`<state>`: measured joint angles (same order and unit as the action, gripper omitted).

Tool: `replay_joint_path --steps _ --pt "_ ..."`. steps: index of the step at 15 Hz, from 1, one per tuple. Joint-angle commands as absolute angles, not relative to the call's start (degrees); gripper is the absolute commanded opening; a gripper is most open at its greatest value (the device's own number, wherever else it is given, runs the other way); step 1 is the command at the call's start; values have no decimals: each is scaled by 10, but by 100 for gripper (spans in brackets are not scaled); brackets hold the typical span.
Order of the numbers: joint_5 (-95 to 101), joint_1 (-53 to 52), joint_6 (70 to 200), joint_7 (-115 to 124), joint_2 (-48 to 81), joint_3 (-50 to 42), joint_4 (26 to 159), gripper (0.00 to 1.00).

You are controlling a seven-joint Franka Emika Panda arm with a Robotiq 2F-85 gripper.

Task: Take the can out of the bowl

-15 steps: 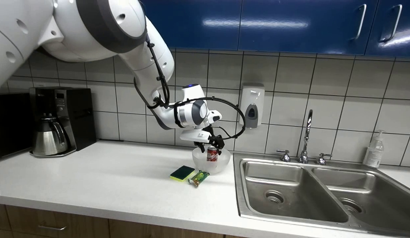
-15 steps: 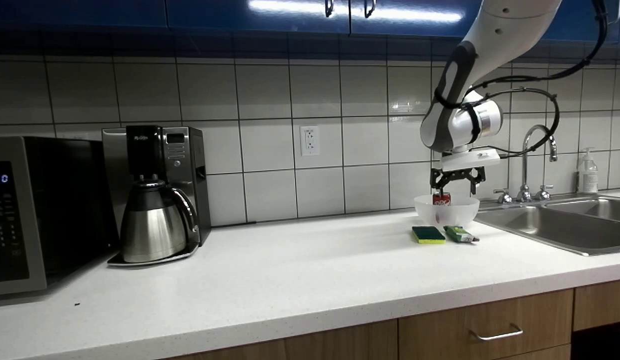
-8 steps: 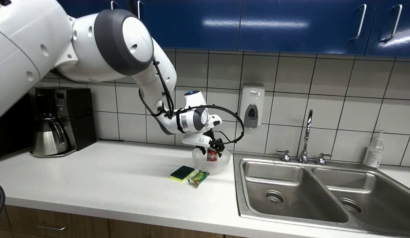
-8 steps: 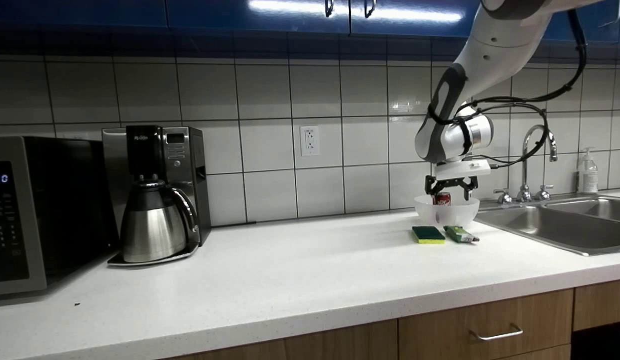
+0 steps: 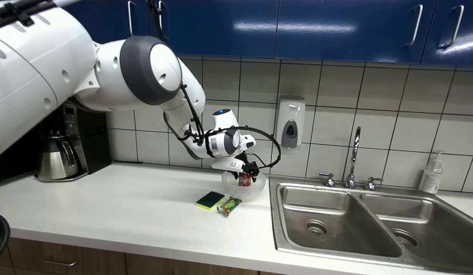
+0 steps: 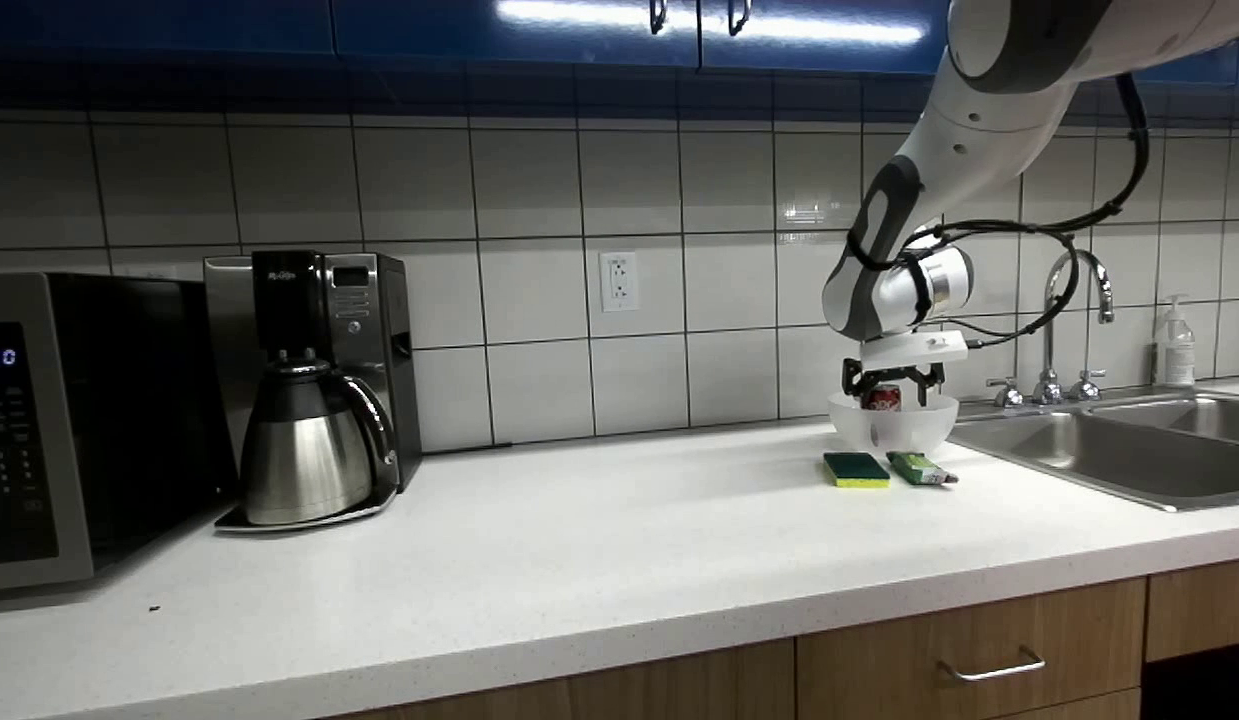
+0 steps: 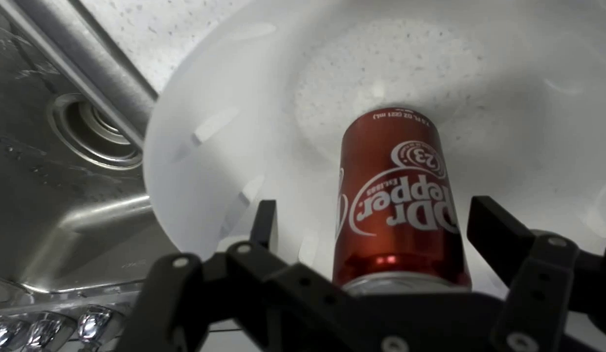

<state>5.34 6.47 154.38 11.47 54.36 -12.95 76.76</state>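
The red can (image 7: 398,195) with its silvery top and pale lettering stands upright inside the translucent whitish bowl (image 7: 200,146). In both exterior views the can (image 5: 244,180) (image 6: 885,397) shows partly above or through the bowl (image 5: 255,193) (image 6: 909,432). My gripper (image 7: 375,215) points down into the bowl, open, with one finger on each side of the can. A gap shows between the can and each finger; the gap on the left in the wrist view is wider. The gripper (image 5: 245,177) (image 6: 894,400) covers part of the can's top.
A green-and-yellow sponge (image 5: 210,199) and a green wrapped bar (image 5: 229,206) lie in front of the bowl. The steel sink (image 5: 276,214) with its faucet (image 5: 352,160) is close beside it. A tiled wall with a soap dispenser (image 5: 291,122) rises behind. A coffee maker (image 6: 324,400) stands farther off.
My gripper has moved down toward the bowl and shifted slightly sideways, so its fingers are now lower around the can. The can and bowl have not visibly moved.
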Motion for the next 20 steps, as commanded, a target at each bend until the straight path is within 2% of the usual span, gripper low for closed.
replay_joint_path --steps 1,15,16,17,20 --pt "44 63 1511 126 579 -136 703 100" --pt "51 64 1441 142 622 -139 621 100" --pt "51 64 1438 143 622 -141 619 90" --pt "52 64 1437 144 622 -142 619 74" --pt "53 64 1429 142 619 -142 620 49"
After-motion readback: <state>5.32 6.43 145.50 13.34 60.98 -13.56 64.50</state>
